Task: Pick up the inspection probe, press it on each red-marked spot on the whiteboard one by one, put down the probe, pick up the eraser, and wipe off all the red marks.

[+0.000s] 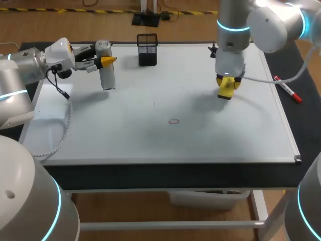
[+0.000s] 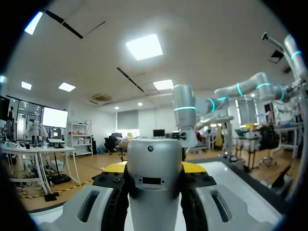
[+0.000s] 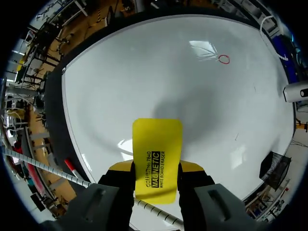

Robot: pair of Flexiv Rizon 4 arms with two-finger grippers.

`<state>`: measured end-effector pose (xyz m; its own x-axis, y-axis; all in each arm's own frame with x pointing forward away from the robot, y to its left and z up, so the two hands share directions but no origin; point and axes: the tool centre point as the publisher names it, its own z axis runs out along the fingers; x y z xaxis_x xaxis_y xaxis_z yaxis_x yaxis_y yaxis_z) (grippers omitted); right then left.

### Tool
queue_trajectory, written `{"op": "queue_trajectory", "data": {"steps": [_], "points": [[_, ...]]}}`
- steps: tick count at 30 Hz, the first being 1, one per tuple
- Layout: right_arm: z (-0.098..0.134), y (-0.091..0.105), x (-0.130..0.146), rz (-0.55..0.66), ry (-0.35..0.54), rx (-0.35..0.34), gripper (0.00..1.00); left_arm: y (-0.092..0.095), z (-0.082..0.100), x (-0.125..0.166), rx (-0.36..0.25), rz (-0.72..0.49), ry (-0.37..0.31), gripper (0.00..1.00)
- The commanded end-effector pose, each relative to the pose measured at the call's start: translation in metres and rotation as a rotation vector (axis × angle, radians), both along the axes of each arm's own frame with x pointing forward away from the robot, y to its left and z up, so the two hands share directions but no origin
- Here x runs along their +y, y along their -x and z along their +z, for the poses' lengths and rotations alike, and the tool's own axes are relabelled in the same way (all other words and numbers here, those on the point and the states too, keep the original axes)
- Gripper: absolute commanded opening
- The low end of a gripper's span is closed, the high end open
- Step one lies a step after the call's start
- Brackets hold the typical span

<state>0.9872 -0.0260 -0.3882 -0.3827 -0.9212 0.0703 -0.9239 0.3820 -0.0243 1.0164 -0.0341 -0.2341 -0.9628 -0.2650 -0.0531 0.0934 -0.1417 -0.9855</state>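
My left gripper (image 1: pixel 106 61) is shut on the grey cylindrical probe (image 1: pixel 106 70), holding it upright above the whiteboard's (image 1: pixel 150 135) far left; in the left wrist view the probe (image 2: pixel 154 183) fills the space between the fingers of my left gripper (image 2: pixel 154 169). My right gripper (image 1: pixel 226 86) is shut on the yellow eraser (image 1: pixel 226 89) above the board's right half; the right wrist view shows the eraser (image 3: pixel 156 156) clamped between the fingers of my right gripper (image 3: pixel 156 168). One small red ring mark (image 1: pixel 173 121) lies near the board's middle, and the same red mark (image 3: pixel 224 59) sits ahead of the eraser.
A black mesh pen cup (image 1: pixel 147 49) stands at the board's far edge; nearly all of it (image 3: pixel 274 169) shows in the right wrist view. A red marker (image 1: pixel 287 89) lies off the board's right edge on the dark table.
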Motion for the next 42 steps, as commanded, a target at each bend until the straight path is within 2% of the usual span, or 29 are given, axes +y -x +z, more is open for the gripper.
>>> {"op": "queue_trajectory", "data": {"steps": [1,13,42], "points": [[0.004,0.016,-0.024,-0.017,-0.005,-0.014,0.00,0.000,0.000,0.000,-0.003,0.000,0.001,0.00],[-0.003,0.035,-0.056,-0.109,-0.029,-0.002,0.00,0.000,0.000,0.000,-0.003,0.000,0.001,0.00],[-0.005,0.038,-0.059,-0.131,-0.037,0.006,0.00,0.000,0.000,0.000,-0.003,0.000,0.001,0.00]]}}
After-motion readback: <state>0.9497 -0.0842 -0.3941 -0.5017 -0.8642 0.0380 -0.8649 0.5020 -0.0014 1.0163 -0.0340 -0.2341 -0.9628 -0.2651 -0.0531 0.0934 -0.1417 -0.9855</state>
